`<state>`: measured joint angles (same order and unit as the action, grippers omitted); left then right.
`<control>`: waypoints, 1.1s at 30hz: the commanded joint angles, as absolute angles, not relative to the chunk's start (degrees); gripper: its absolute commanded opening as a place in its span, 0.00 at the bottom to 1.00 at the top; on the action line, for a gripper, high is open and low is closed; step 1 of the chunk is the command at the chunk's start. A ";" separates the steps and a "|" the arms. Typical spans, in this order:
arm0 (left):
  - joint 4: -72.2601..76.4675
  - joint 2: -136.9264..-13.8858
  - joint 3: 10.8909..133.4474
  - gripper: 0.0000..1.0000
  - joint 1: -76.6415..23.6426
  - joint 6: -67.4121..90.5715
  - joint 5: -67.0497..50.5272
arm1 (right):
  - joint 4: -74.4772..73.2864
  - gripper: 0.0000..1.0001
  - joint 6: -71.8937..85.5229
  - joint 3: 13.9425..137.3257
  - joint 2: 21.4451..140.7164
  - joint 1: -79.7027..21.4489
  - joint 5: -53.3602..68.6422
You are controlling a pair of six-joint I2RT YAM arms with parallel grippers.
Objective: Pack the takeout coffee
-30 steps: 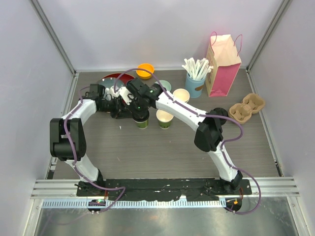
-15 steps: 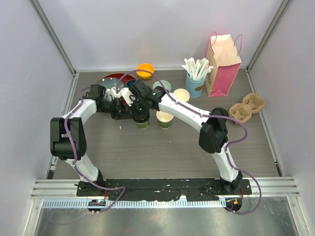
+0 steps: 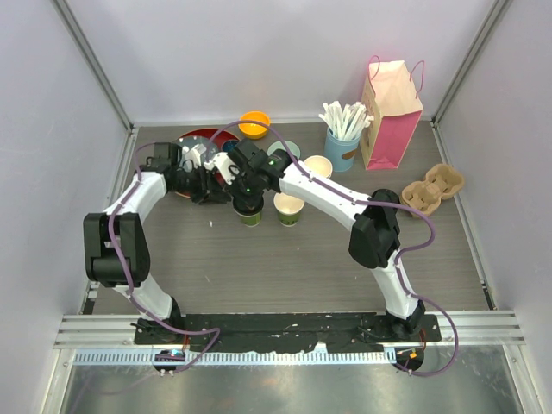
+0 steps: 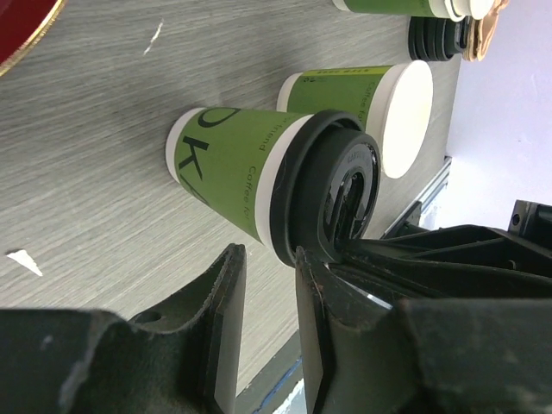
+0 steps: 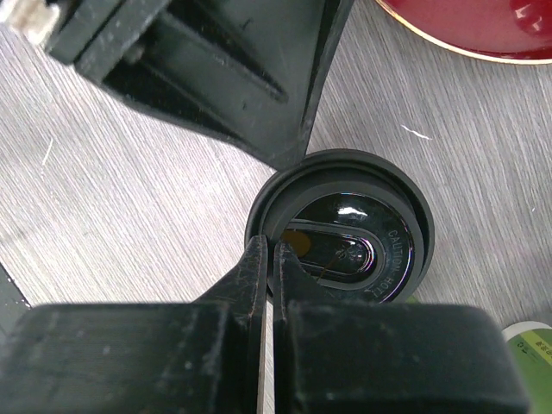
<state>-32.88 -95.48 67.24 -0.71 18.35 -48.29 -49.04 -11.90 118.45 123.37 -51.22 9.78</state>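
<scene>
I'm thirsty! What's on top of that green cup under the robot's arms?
A round black lid sits on the green cup, and the right gripper has its jaws shut at the lid's edge. The lid covers the cup's inside, so any drink is hidden.

Both arms wear white shells between black joint housings. In the top view the left arm (image 3: 147, 194) is bolted to the black base plate (image 3: 285, 326) at 7 o'clock and the right arm (image 3: 323, 194) at 5 o'clock. A purple cable (image 3: 428, 229) runs along each arm in loose loops. Each arm has a bulky black elbow block (image 3: 371, 228). A small green light (image 3: 270, 160) shows on the right arm. The left gripper (image 4: 269, 259) has matte black, scuffed fingers (image 4: 220, 310), with a round hole at 8 o'clock in its wrist view. The right gripper (image 5: 269, 254) has flat, smooth, square-edged black fingers.
</scene>
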 commanded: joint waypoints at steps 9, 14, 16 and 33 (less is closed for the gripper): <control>-32.78 -94.75 68.12 0.33 -0.26 18.37 -48.69 | -53.88 0.01 -14.59 122.43 124.10 -51.59 8.96; -32.52 -95.01 67.68 0.34 -0.18 18.54 -49.04 | -53.97 0.16 -14.41 122.70 124.72 -51.59 9.05; -32.26 -95.36 67.24 0.34 -0.53 18.63 -49.22 | -53.96 0.25 -14.33 122.70 124.72 -51.50 9.32; -31.82 -94.57 66.80 0.33 -2.37 18.98 -48.25 | -52.82 0.53 -13.10 126.21 121.82 -51.50 10.64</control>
